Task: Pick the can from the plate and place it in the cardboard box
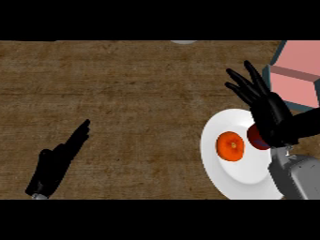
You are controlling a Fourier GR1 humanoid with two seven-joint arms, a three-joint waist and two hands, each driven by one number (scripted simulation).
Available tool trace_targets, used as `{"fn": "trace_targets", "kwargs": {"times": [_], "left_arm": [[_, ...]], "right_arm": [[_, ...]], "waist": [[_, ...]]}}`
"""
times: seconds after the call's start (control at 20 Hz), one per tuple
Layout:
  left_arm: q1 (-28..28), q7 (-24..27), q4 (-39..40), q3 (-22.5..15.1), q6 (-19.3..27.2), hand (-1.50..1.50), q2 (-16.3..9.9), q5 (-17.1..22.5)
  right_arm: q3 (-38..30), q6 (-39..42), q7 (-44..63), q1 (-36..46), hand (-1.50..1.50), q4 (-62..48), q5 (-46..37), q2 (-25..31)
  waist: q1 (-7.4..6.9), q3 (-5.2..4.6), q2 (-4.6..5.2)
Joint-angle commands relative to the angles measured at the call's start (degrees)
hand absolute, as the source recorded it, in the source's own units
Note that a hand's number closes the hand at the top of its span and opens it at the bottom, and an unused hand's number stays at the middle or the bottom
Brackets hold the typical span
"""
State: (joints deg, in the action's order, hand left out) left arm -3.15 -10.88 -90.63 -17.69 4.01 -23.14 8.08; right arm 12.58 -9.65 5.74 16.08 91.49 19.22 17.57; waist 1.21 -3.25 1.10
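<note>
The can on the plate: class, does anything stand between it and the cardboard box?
Only the right hand itself, open over the can at the plate's right side. The cardboard box lies just beyond, with no other object visible between.

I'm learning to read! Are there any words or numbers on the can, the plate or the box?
None can be read.
The can, mostly hidden by the right hand: no letters show.
The white plate and the orange thing on it: plain.
The cardboard box: plain.
</note>
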Motion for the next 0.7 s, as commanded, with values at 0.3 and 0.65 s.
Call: {"fn": "trace_targets", "kwargs": {"times": [0.3,0.65], "left_arm": [[1.9,4.11,4.53,9.0,9.11,0.0,3.09,0.37],[6.19,6.97,9.35,12.09,14.65,0.0,7.77,-0.49]], "right_arm": [[-1.36,22.62,-9.62,9.51,1.5,5.87,-12.66,26.27],[-13.66,28.89,-42.17,-2.09,-1.5,-16.1,-13.94,31.02]], "waist": [[-2.21,1.84,-2.91],[-0.99,3.44,-0.61]]}}
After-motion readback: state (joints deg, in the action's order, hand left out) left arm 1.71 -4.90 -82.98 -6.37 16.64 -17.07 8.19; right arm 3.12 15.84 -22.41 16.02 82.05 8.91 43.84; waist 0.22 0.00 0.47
